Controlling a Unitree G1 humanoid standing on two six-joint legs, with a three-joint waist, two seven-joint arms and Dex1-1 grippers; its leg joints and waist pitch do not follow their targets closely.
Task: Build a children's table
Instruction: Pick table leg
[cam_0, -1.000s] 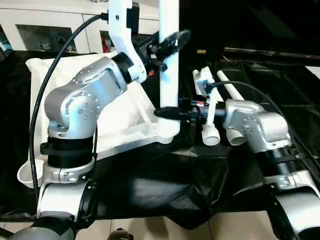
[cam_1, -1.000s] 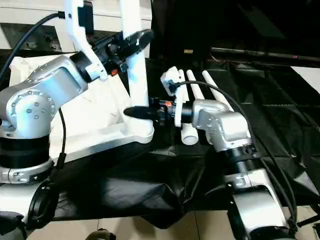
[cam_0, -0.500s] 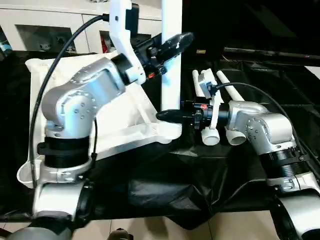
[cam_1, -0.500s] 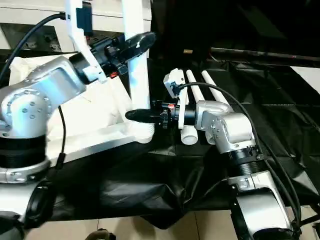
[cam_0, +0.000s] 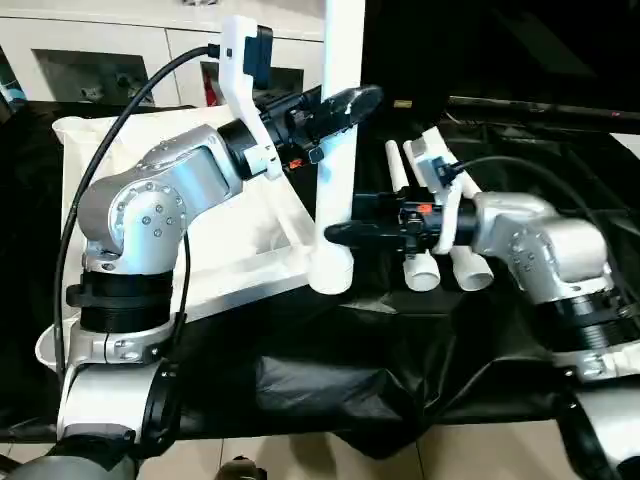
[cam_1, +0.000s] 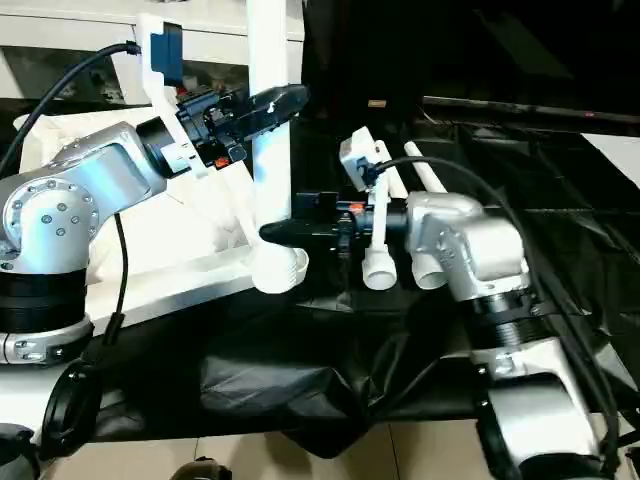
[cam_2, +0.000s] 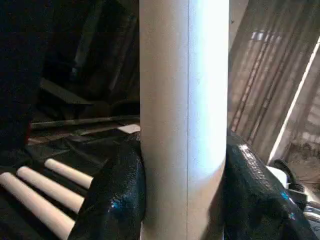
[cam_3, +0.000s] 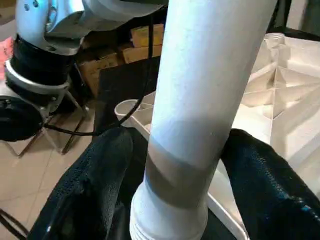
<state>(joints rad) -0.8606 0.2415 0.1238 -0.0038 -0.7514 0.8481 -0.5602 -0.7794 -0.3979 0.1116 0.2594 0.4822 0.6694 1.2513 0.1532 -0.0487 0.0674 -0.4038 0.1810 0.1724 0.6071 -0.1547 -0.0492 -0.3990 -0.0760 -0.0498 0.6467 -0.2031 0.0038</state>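
**A:** Left wrist view has the left gripper clamped on the upright leg. Why?

**B:** Probably steadying it over the tabletop's near corner socket. The right gripper straddles the leg's base, jaws apart, likely guiding.

Black sheet draped over the work surface, creased, front edge hanging, pale tiled floor below it, white cabinet with glass doors along the back wall, brown cardboard boxes on the floor.
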